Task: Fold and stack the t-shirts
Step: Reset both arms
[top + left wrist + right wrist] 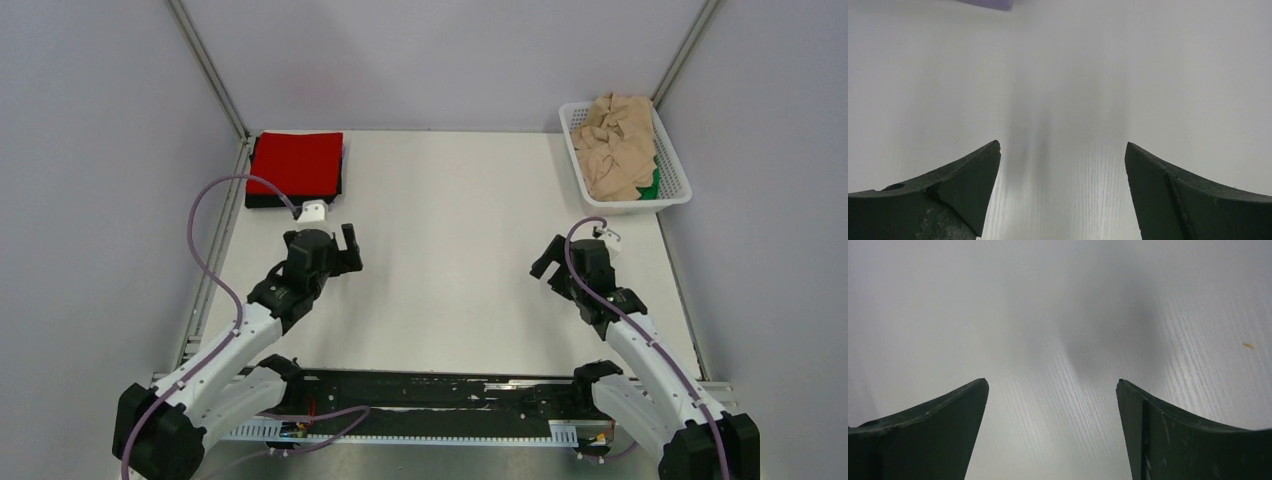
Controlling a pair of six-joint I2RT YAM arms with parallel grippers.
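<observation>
A folded red t-shirt point(296, 163) lies on top of a folded black t-shirt point(262, 201) at the table's far left corner. Crumpled beige t-shirts point(618, 146) fill the white basket point(672, 165) at the far right, with a bit of a green t-shirt point(652, 186) showing at its near edge. My left gripper point(350, 245) is open and empty over bare table, a little in front of the red stack. My right gripper point(546, 262) is open and empty over bare table, in front of and left of the basket. Both wrist views show wide-apart fingers point(968, 185) point(1158, 430) above white tabletop.
Grey walls with metal corner posts point(208, 66) close in the table on three sides. A black rail point(430, 392) runs along the near edge between the arm bases. A small tan speck point(1248, 345) lies on the table in the right wrist view.
</observation>
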